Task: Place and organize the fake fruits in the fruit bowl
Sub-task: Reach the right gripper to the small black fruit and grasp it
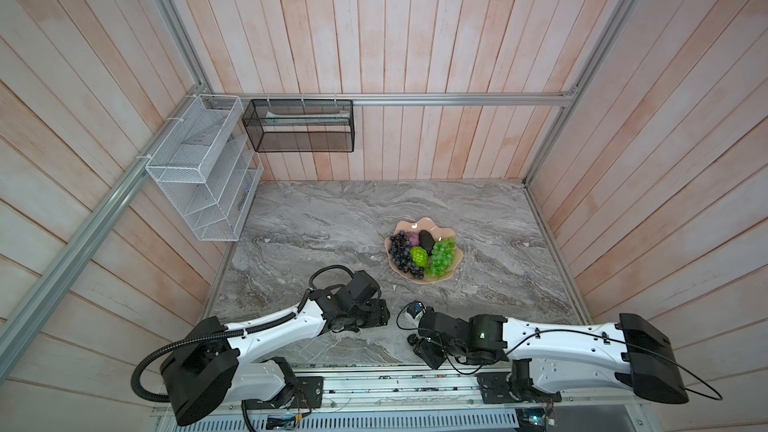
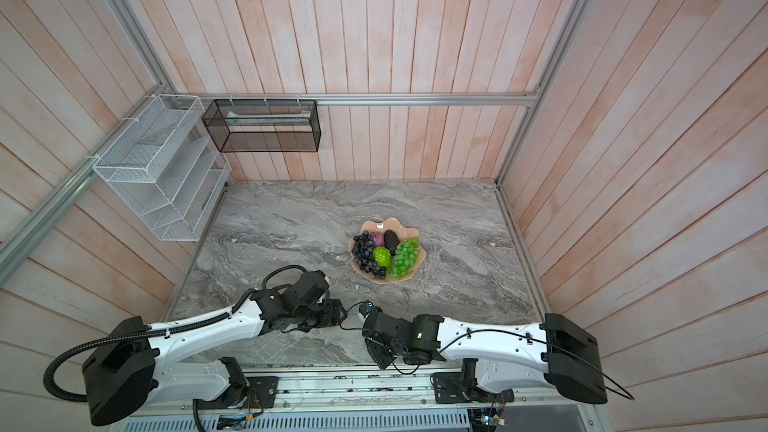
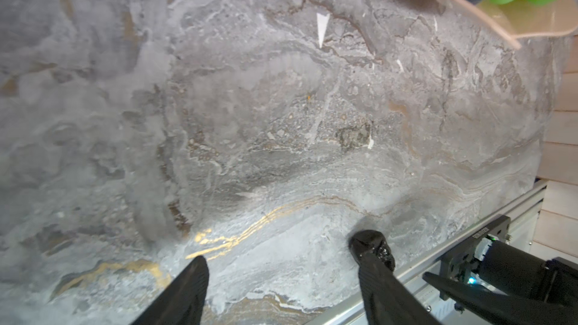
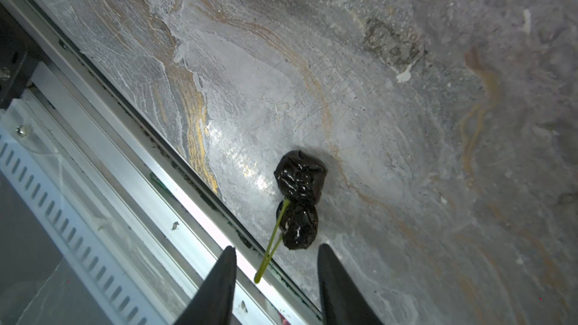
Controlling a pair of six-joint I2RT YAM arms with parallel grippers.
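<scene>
**A:** Well, from above, what's in the fruit bowl (image 1: 415,224)?

**B:** Five pieces, in both top views. The black-purple grape bunch (image 1: 401,254) lies along one side and the green grape bunch (image 1: 442,258) along the other. The lime-green lumpy fruit (image 1: 419,256) sits between them, with the purple round fruit (image 1: 414,238) and the dark bumpy oval (image 1: 427,239) behind. The bowl stands mid-table on the marble tabletop (image 1: 311,222), well apart from both arms.

**A:** And the hanging baskets?

**B:** There's no fruit in the white wire rack (image 1: 195,168) that I can see. The black mesh basket (image 1: 299,126) holds something pale and flat (too small to name).

**A:** The left wrist view?

**B:** The left gripper (image 3: 281,257) stands wide over bare marble with nothing between its fingers. The bowl's rim and a few grapes peek in at one corner.

**A:** The right wrist view?

**B:** That shows the sixth piece. The tiny black cluster (image 4: 298,196) lies on the table just beside the front metal rail (image 4: 103,120). Its thin green stem (image 4: 272,245) points back between the fingers. The right gripper (image 4: 276,246) is partly open and holds nothing, with a finger on either side of the stem and neither touching the berries.

**A:** How would you take it?

**B:** I'd ease forward until the pads bracket the nearer berry, then close on the body and not the stem (that looks likely to slip). Keep the tips low but clear of the rail. The bare patch by the bowl's far rim looks like the natural spot for it.
</scene>
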